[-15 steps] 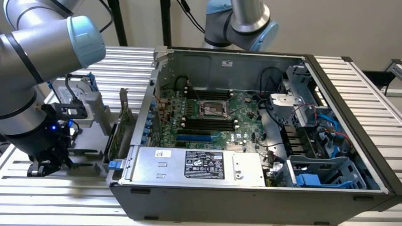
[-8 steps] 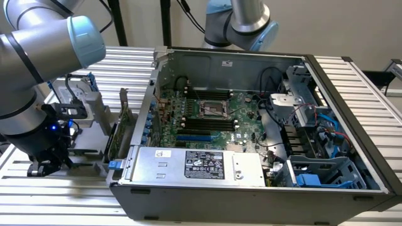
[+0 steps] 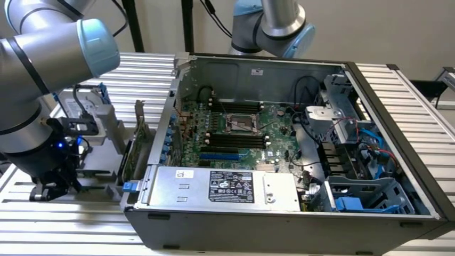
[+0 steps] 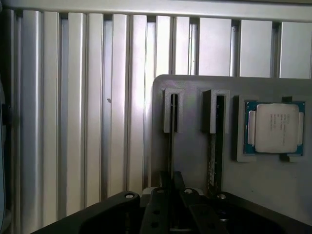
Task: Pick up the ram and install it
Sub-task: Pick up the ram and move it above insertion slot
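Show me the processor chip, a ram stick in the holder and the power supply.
processor chip (image 4: 274, 127): wrist view, centre of its silver lid.
ram stick (image 4: 213, 161): wrist view, its edge mid-length.
power supply (image 3: 231, 188): exterior view, its label.

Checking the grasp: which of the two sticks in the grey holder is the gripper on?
The ram farther from the silver processor; the gripper pinches it, the other stick stands free.

Ram (image 4: 171, 151) stands in holder (image 4: 195, 146) — processor (image 4: 275, 127) beside.
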Controlling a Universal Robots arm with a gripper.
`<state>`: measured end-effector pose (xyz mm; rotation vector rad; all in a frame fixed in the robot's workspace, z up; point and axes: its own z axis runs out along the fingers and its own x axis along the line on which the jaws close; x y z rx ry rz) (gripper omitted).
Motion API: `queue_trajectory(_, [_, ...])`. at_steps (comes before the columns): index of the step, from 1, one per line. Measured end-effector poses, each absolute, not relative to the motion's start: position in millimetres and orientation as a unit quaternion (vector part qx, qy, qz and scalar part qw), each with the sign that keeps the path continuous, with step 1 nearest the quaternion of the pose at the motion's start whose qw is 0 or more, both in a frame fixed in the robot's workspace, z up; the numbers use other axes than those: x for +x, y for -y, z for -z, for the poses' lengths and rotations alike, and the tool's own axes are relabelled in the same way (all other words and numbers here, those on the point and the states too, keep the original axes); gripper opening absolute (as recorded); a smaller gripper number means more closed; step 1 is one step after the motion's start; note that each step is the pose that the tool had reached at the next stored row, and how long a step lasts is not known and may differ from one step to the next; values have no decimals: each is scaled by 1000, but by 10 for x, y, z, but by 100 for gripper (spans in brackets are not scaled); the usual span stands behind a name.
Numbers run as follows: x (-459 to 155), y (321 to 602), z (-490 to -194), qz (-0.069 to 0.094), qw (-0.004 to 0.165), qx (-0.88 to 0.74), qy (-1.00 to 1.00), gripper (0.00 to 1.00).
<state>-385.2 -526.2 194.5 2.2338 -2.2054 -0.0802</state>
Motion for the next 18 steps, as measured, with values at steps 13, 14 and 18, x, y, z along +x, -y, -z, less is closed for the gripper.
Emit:
queue_trajectory(13, [-3852, 5267, -1963, 24, 2, 708, 705, 13])
queue_trajectory(14, [-3852, 5267, -1970, 24, 2, 708, 705, 13])
queue_trajectory(18, [-3852, 5267, -2011, 25, 2, 708, 705, 13])
